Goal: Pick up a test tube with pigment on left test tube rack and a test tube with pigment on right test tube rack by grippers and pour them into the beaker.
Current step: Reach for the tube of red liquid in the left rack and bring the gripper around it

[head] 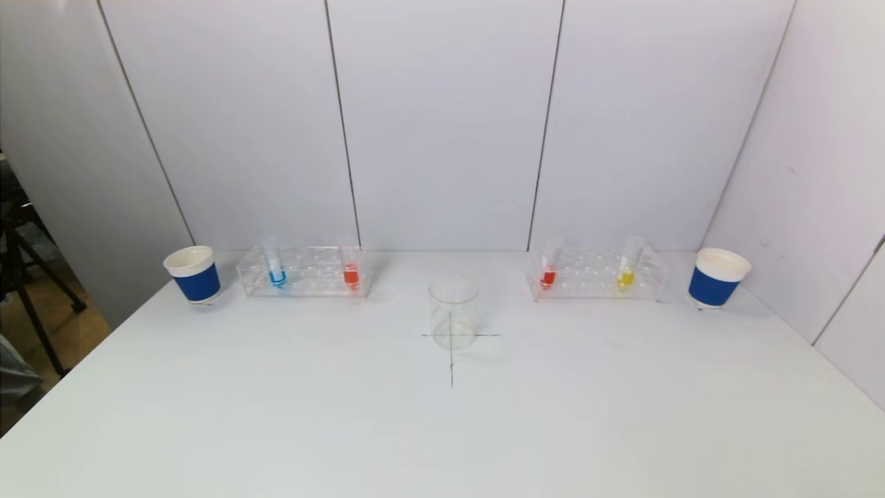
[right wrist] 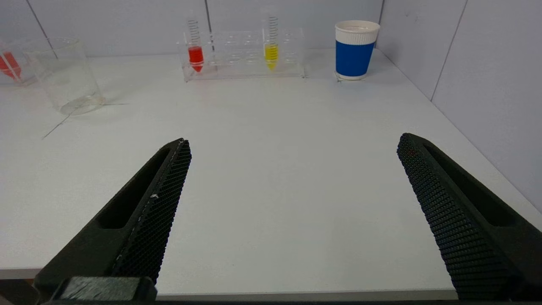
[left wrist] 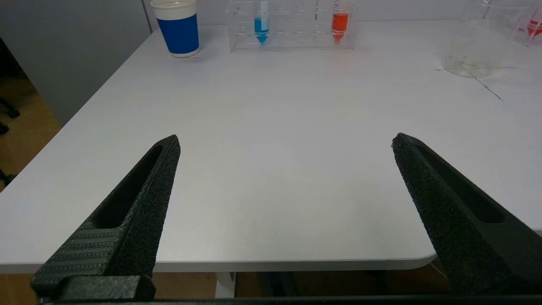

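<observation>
**Nothing lifted yet: both arms wait at the near edge**

While all four tubes stand in their racks, the task has not visibly begun. On the left test tube rack (head: 303,272) a blue tube (head: 276,266) sits toward the outer end and an orange-red tube (head: 350,266) at the inner end. On the right test tube rack (head: 597,273) a red tube (head: 549,268) takes the inner end and a yellow tube (head: 627,266) stands nearer the outer end. The beaker (head: 453,312) stands between the racks, nearer the robot, on a cross drawn on the bench (head: 276,415); it looks empty, though clear glass on white makes a thin film hard to rule out. Still to do, as I judge it: choose one tube per rack, lift both, carry them over the beaker and tip them in.

The left gripper (left wrist: 286,142) hangs over the near edge of the bench, its jaws spread wide, holding and touching nothing, well apart from its rack. The right gripper (right wrist: 294,142) mirrors it on the other side, equally wide and equally empty (neither arm shows in the head view). A blue paper cup (head: 193,274) stands outside the left rack and another cup (head: 717,278) outside the right rack.
</observation>
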